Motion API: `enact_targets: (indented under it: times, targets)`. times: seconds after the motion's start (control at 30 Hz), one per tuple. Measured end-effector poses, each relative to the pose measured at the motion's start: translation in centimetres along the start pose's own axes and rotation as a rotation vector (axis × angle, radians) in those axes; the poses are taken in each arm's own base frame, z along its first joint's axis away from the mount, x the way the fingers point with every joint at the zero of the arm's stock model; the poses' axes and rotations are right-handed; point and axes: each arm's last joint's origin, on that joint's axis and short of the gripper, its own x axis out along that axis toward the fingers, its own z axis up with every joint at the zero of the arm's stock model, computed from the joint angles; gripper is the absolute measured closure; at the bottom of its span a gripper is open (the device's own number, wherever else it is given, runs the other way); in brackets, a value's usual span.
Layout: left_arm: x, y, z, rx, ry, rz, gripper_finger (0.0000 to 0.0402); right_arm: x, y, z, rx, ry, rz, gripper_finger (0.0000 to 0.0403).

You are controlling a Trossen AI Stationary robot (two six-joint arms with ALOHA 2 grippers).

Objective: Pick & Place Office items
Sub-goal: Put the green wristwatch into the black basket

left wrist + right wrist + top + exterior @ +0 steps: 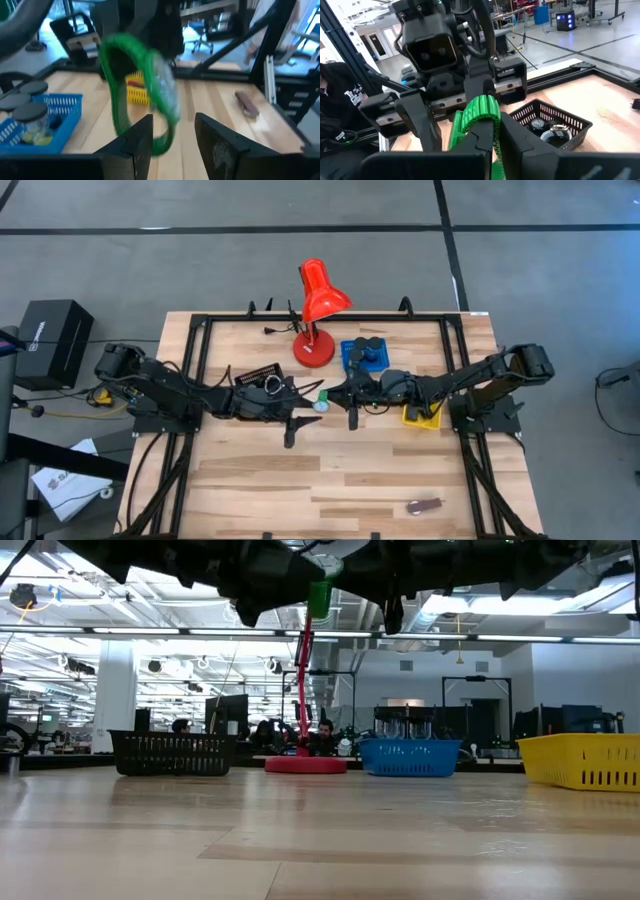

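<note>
Jaws of my right gripper [492, 135] are clamped on the green wristwatch, held in the air above mid-desk [300, 480]. My left gripper [172, 142] faces it, jaws apart around the watch's other side.

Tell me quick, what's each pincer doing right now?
Left pincer: open, the green wristwatch between its fingers.
Right pincer: shut on the green wristwatch.
</note>
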Motion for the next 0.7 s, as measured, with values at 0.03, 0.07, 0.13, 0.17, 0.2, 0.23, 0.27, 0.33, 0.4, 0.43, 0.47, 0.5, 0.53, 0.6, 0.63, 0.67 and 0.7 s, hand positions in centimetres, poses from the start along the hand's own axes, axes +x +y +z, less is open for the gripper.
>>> enact_targets:
  times: [0.03,0.07,0.13,0.17,0.2,0.23,0.27,0.33,0.4,0.43,0.47,0.5,0.53,0.6,0.63,0.67,0.7]
  targets:
    - [0.0,0.0,0.1,-0.002,-0.012,-0.001,0.0262,0.0,0.0,0.0,0.000,0.000,0.000,0.0395]
    - [0.0,0.0,0.2,0.007,-0.017,-0.001,0.0262,0.0,0.0,0.0,0.001,-0.003,0.002,0.0395]
    - [0.0,0.0,0.2,0.032,-0.015,-0.002,0.0262,0.0,0.2,0.1,0.002,-0.012,0.008,0.0395]
    - [0.0,-0.1,0.2,0.038,-0.016,-0.007,0.0264,0.0,0.3,0.2,0.004,-0.021,0.013,0.0395]
    - [0.0,-0.2,0.2,0.039,-0.017,-0.017,0.0267,0.0,0.3,0.3,0.006,-0.032,0.018,0.0395]
    - [0.0,-0.2,0.2,0.039,-0.018,-0.032,0.0271,0.0,0.3,0.3,0.007,-0.040,0.020,0.0395]
    - [0.0,-0.2,0.2,0.040,-0.018,-0.044,0.0277,0.0,0.4,0.4,0.007,-0.043,0.021,0.0395]
    - [0.0,-0.3,0.2,0.039,-0.019,-0.060,0.0293,0.0,0.3,0.4,0.008,-0.043,0.020,0.0395]
    - [0.0,-0.3,0.2,0.039,-0.019,-0.062,0.0310,0.0,0.4,0.5,0.010,-0.058,0.026,0.0395]
    - [0.0,-0.3,0.2,0.039,-0.020,-0.062,0.0318,-0.1,0.6,0.6,0.012,-0.067,0.033,0.0395]
    - [0.0,-0.3,0.2,0.038,-0.022,-0.061,0.0325,-0.1,0.7,0.6,0.013,-0.075,0.039,0.0395]
    - [0.0,-0.3,0.2,0.038,-0.022,-0.061,0.0332,-0.1,0.8,0.6,0.014,-0.080,0.043,0.0395]
    - [0.0,-0.3,0.2,0.038,-0.022,-0.061,0.0339,-0.1,0.9,0.7,0.015,-0.083,0.048,0.0395]
    - [0.0,-0.3,0.3,0.037,-0.023,-0.064,0.0350,-0.2,1.1,0.7,0.016,-0.089,0.058,0.0395]
    - [0.0,-0.3,0.3,0.037,-0.023,-0.064,0.0355,-0.2,1.3,0.7,0.017,-0.092,0.062,0.0395]
    - [0.0,-0.3,0.3,0.037,-0.023,-0.064,0.0358,-0.2,1.3,0.7,0.017,-0.093,0.065,0.0395]
    - [0.0,-0.3,0.3,0.037,-0.023,-0.064,0.0361,-0.2,1.4,0.7,0.017,-0.093,0.066,0.0395]
